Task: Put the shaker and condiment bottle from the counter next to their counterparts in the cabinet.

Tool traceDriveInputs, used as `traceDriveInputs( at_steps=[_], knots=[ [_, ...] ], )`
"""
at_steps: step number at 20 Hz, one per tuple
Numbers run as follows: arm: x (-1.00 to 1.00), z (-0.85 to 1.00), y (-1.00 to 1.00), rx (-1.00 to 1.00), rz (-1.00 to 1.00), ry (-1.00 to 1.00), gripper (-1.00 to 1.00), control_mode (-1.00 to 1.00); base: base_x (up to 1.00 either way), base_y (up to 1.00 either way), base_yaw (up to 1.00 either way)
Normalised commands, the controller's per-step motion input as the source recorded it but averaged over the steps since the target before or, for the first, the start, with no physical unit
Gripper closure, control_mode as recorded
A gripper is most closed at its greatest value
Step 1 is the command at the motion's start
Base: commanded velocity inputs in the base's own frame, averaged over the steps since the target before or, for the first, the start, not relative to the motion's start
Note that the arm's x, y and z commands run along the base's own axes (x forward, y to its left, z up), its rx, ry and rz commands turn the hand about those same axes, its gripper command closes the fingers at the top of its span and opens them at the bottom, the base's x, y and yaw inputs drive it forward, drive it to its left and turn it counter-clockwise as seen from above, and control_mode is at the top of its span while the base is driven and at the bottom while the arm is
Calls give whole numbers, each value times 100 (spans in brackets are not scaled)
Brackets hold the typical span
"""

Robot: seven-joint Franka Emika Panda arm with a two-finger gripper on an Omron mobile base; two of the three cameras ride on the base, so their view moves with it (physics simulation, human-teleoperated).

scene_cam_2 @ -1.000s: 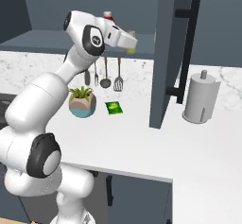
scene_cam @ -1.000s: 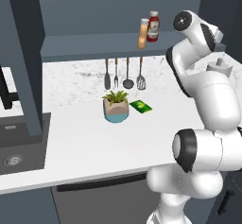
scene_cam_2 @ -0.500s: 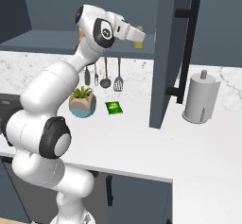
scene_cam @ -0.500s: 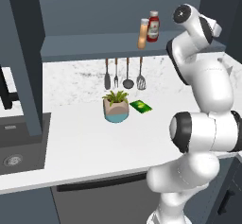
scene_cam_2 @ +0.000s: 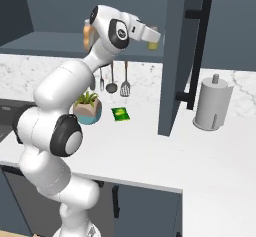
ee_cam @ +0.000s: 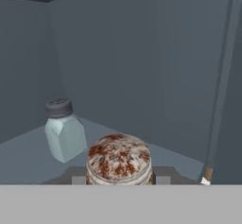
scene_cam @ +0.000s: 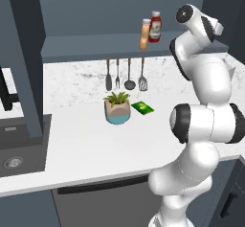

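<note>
End effector (scene_cam_2: 154, 37): raised to shelf height at the cabinet (scene_cam_2: 185, 56), fingers clamped on the shaker (scene_cam_2: 153, 37), a yellow-olive jar seen at the arm's tip in the right base view. In the hand view the shaker's speckled brown cap (ee_cam: 119, 158) sits between the two finger tips, facing the camera.

Pale blue-grey shaker (ee_cam: 64, 131): upright on the slate-blue shelf floor (ee_cam: 28, 150) inside the cabinet, grey cap on top, just left of the held shaker in the hand view and a little beyond it; apart, not touching.

Cabinet interior: plain dark blue-grey walls meeting in a corner at upper left of the hand view; a vertical edge runs down its right side.

Condiment bottle (scene_cam: 144, 34): orange-tan, upright on the open shelf (scene_cam: 86, 48), just beside the red ketchup bottle (scene_cam: 155, 27); whether they touch cannot be told.

Utensils (scene_cam: 129, 75): four, hanging in a row under the shelf against the marble backsplash.

Table (scene_cam: 86, 140): white marble-look top carrying a potted plant (scene_cam: 117, 108) in a tan and blue pot, and a small green packet (scene_cam: 143, 107) just beside it on the right in the left base view.

Paper towel roll (scene_cam_2: 212, 104): upright on its holder on the table, right of the open cabinet door in the right base view.
</note>
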Motion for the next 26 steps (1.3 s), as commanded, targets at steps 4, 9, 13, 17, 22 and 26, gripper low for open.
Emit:
traceDriveInputs(
  at_steps=[4,9,13,17,22,26],
  knots=[
    [32,0,-14,0,0,0,100,-100,0,0,0],
    [18,-5,-2,0,0,0,-100,-100,0,0,0],
    [11,-11,0,0,0,0,-100,-100,0,0,0],
    [3,-10,-1,0,0,-1,-100,-100,0,0,0],
    [1,-12,0,0,0,-1,-100,-100,0,0,0],
    [-21,-1,4,-1,0,-8,-100,-100,0,0,0]
  ],
)
